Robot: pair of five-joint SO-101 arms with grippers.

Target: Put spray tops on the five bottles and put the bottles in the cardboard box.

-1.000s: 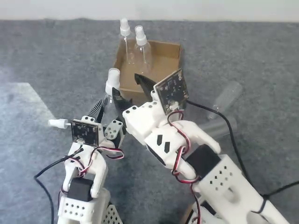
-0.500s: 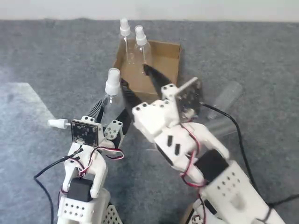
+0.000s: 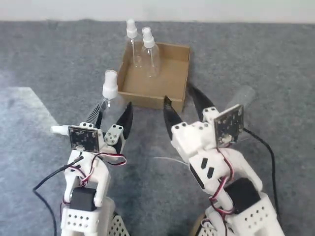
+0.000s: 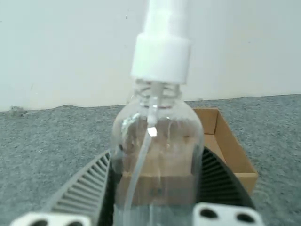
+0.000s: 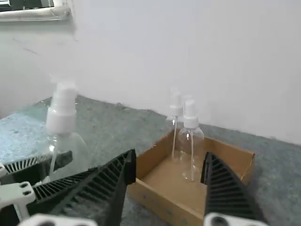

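The left tool (image 3: 114,104) is clenched on a clear bottle (image 3: 110,96), held upright with a white spray top (image 3: 110,83) seated on its neck. This bottle is just outside the front-left corner of the cardboard box (image 3: 147,98), near the corner edge, with a sliver of grey surface (image 3: 49,64) showing between them.

The right tool (image 3: 178,94) is released, its fingers spread wide. One tip lies just in front of the box's front wall and the other just beyond the front-right corner, so the corner falls between them. I cannot tell whether either tip touches the cardboard.

Inside the box, two capped bottles (image 3: 147,51) stand together in the far-left corner, and bare cardboard floor shows along the near and right walls. A strip of surface separates the two tools. To the right of the box, apart from the right tool, another clear bottle (image 3: 240,97) lies on its side. A loose spray top (image 3: 60,130) lies beside the left arm, on its outer side.

Compared with a second ago, the right arm is drawn back and swung to the right. Then it stretched forward and across, with its tool close beside the held bottle at the box's front wall, so the gap between the arms is now wider. The held bottle is a little farther left, away from the box corner. The two bottles in the box stand where they did.
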